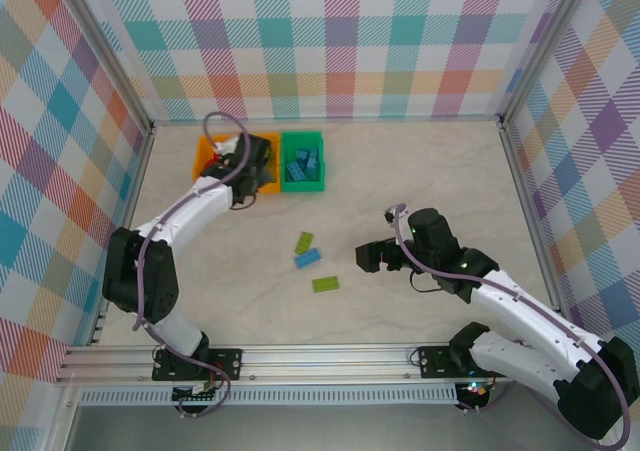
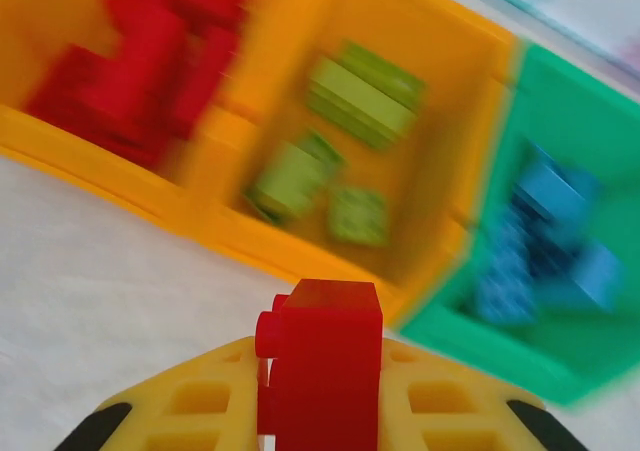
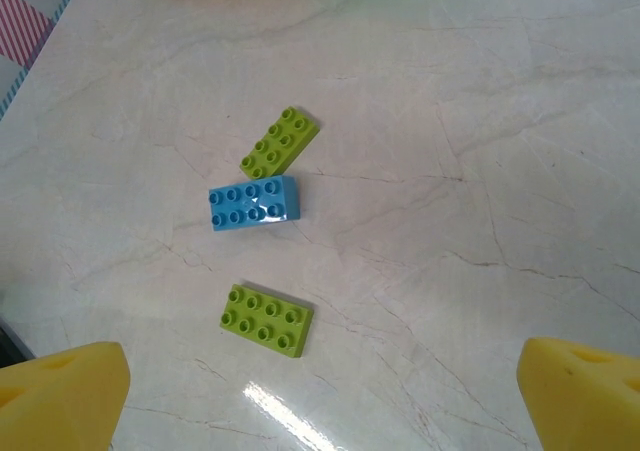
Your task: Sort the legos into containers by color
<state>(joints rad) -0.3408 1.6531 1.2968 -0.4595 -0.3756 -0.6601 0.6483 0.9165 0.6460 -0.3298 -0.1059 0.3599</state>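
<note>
Your left jaws pinch a red lego [image 2: 320,361] near the green bin [image 2: 585,111]; your right jaws gape empty, three loose legos [image 3: 255,203] lying ahead of them, toward that bin

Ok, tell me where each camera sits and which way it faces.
Top external: overhead and behind, looking down on the table; left arm, right arm show.
Left wrist: faces orange and green plastic bins; yellow fingers hold a red studded brick.
Right wrist: looks down on loose bricks; yellow fingertips spread.
Shared: top and right wrist show the light blue studded brick.
</note>
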